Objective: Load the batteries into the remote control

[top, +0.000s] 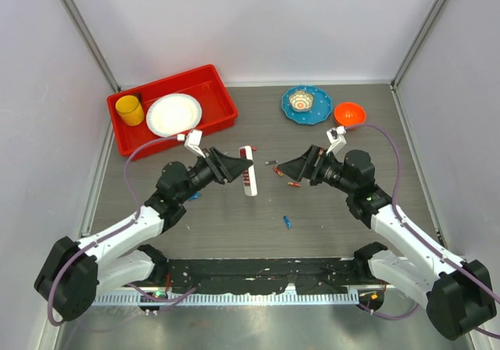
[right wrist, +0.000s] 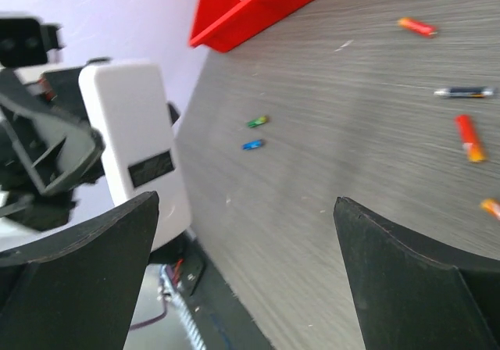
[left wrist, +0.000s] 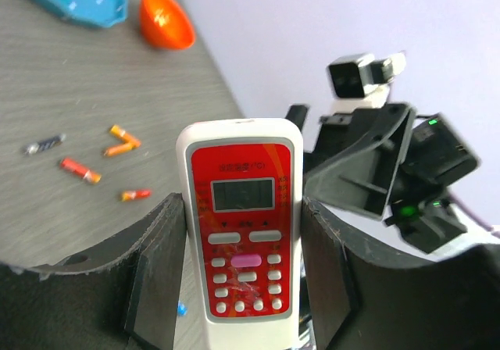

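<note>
My left gripper is shut on the remote control and holds it by its long sides at the table's middle. In the left wrist view the remote's red face, screen and buttons point at the camera. Its white back, with a dark battery slot, faces my right gripper, which is open and empty. That gripper sits just right of the remote. Orange batteries and a dark one lie on the table under it. They also show in the left wrist view. A blue battery lies nearer the front.
A red tray with a white plate and a yellow cup stands at the back left. A blue plate holding a small bowl and an orange bowl stand at the back right. Another blue battery lies by the left arm.
</note>
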You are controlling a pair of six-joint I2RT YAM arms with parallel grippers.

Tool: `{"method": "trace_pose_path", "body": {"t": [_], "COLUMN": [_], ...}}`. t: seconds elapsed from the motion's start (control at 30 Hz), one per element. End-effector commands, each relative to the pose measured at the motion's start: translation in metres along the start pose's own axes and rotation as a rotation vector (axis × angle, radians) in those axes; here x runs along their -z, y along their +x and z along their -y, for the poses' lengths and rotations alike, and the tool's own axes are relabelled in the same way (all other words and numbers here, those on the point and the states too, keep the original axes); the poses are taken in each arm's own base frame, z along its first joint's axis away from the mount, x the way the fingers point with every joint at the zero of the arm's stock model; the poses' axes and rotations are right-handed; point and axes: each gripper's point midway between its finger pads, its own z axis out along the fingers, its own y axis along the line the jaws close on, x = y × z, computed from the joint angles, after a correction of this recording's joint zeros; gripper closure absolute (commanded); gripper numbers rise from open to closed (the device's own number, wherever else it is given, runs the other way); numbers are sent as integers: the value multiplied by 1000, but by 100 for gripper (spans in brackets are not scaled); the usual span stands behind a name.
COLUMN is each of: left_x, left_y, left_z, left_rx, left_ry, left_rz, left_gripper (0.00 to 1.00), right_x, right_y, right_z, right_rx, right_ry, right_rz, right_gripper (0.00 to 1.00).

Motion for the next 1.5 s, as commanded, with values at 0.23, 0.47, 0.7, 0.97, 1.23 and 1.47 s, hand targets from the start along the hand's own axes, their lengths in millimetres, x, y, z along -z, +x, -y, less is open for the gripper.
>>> {"method": "trace_pose_path", "body": {"t": [0.23,0.47,0.7,0.97,1.23,1.47], "left_x": [9,2,6,14,25,29], "left_y": [-48,-44,-47,-50,-53,-52], "left_z": [67,68,78,90,100,102], "left_rx": [113,163,152,143,133,128], "left_ry": [474,524,557,592,619,624], "left_rz": [191,163,158,161,179,186], "left_gripper": [100,100,100,100,100,100], "right_x": [20,2,-11,-22,-17,-12], "right_y": [-5,8,24,34,26,34], "right_z": [-91,-99,-103,-114,-133,-144], "right_rx": [-55,12,16,-16,-68,-85], "right_ry": [-456,-447,-447,-482,-596,-649], "right_rz": [5,-58,-125,-160,-133,-161], "right_gripper": [0,0,0,2,9,13]}}
